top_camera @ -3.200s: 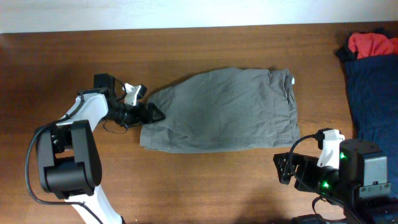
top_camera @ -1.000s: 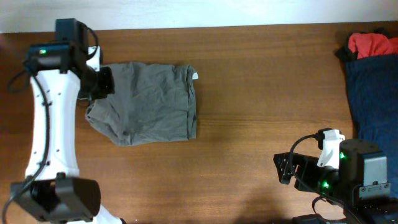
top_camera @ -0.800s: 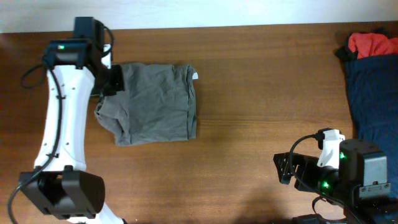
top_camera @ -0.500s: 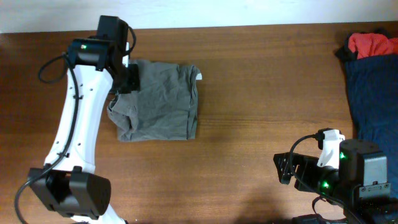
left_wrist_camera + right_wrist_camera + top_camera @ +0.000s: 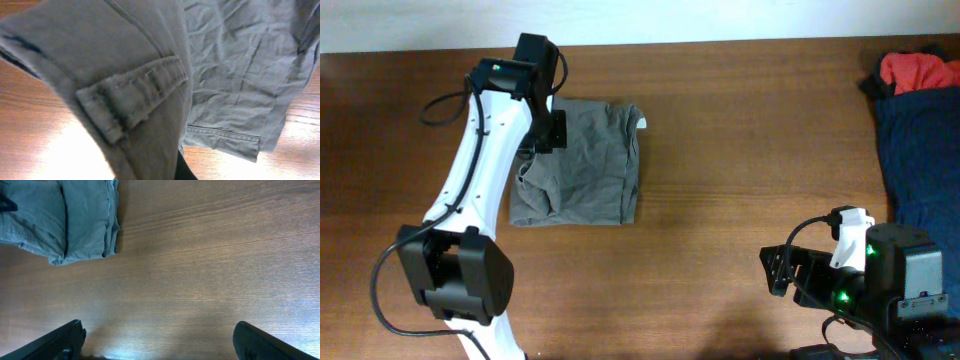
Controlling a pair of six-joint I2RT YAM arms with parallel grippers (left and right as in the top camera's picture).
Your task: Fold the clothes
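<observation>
The grey-olive garment (image 5: 588, 165) lies bunched at the back left of the table, with a small white tag (image 5: 641, 123) at its far right corner. My left gripper (image 5: 551, 131) hangs over its left part, shut on a lifted edge of the cloth. In the left wrist view that held fold with its stitched seam flap (image 5: 131, 93) drapes close to the camera and hides the jaws, while the rest of the garment (image 5: 240, 75) lies flat below. My right gripper (image 5: 160, 342) is open above bare wood near the front right, its fingers (image 5: 67, 337) wide apart, and the grey garment (image 5: 75, 225) shows far off.
A navy garment (image 5: 923, 160) and a red one (image 5: 918, 70) are piled at the table's right edge. The right arm's base (image 5: 848, 358) sits at the front right. Bare wood (image 5: 750, 150) stretches between the grey garment and the pile.
My left gripper has carried the garment's held left edge to the right, over the rest of the cloth, and the bundle has narrowed. The right arm has not moved.
</observation>
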